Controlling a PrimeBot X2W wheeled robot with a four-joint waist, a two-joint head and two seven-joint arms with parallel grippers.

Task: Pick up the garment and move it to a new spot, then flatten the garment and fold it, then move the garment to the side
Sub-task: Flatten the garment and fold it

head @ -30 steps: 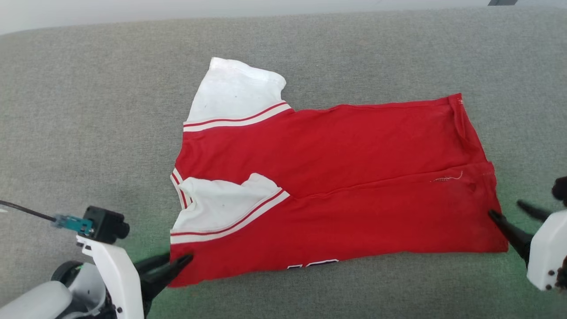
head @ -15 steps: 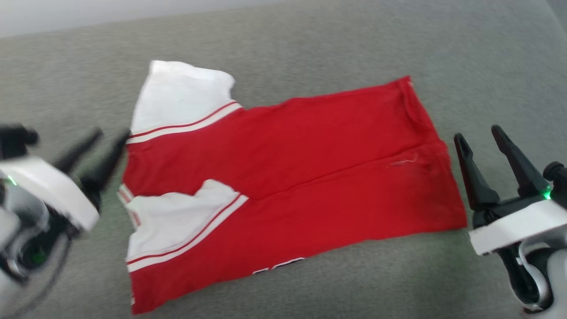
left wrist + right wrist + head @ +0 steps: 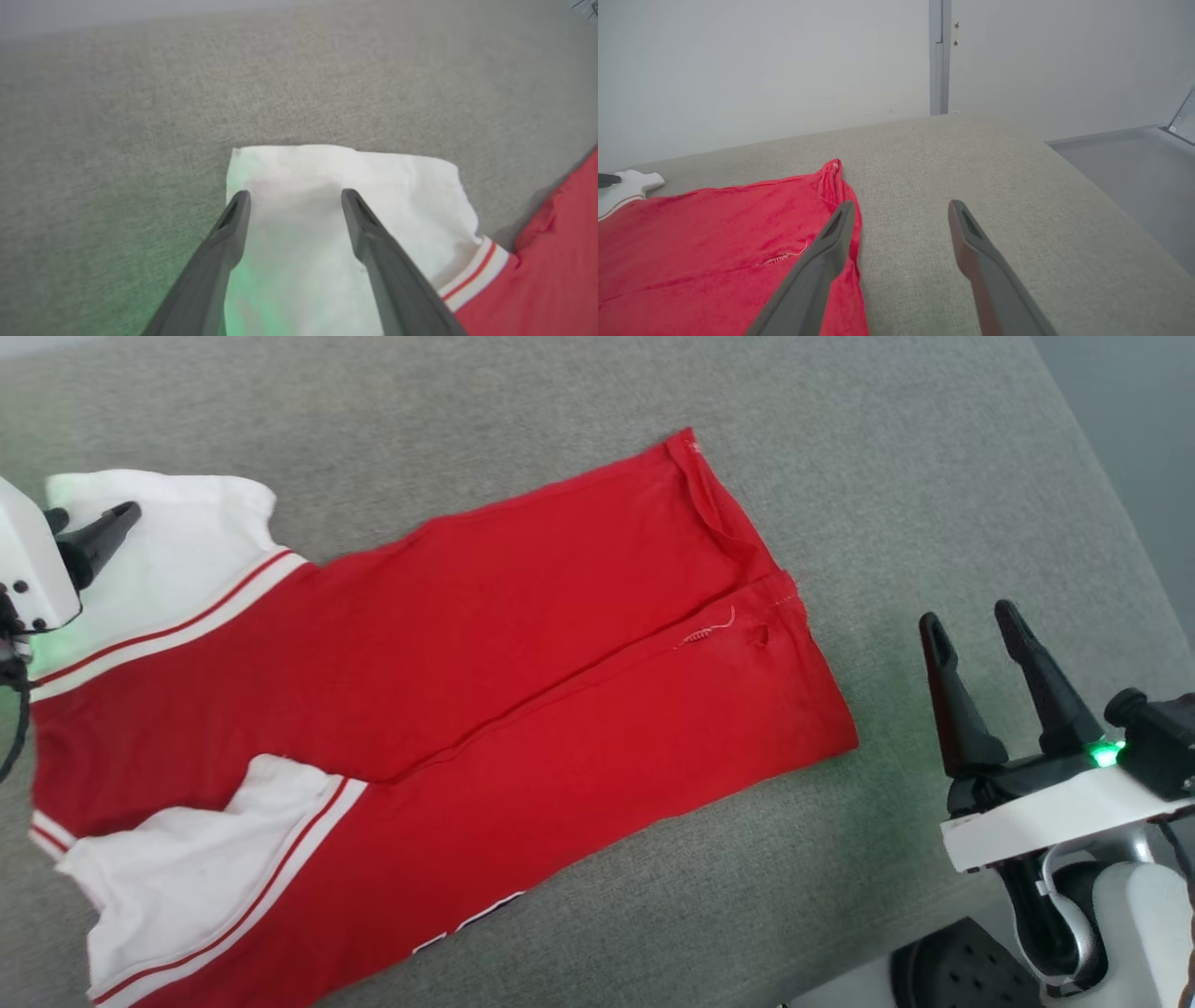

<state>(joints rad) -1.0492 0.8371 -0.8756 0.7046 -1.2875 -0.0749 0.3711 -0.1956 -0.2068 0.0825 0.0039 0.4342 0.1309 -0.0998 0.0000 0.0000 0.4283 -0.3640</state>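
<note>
The garment (image 3: 485, 644), red with white sleeves, lies flat on the grey cushion, folded lengthwise, with a strip of black-and-white lettering at its near edge. Its hem points to the right. My left gripper (image 3: 91, 527) hovers at the far left over the far white sleeve (image 3: 327, 172). In the left wrist view its fingers are spread apart above the sleeve, so the left gripper (image 3: 295, 196) is open and holds nothing. My right gripper (image 3: 971, 621) stands open over bare cushion, to the right of the hem and apart from it. In the right wrist view the right gripper (image 3: 901, 205) has the garment (image 3: 714, 242) to its left.
The grey cushion (image 3: 934, 476) ends in an edge at the far right, with floor (image 3: 1134, 158) beyond it. A pale wall (image 3: 761, 70) rises behind the cushion. Part of my base (image 3: 943, 971) shows at the lower right.
The head camera has turned, shifting the picture left. My left gripper moved from the garment's near left corner to the far sleeve. My right gripper drew away from the hem.
</note>
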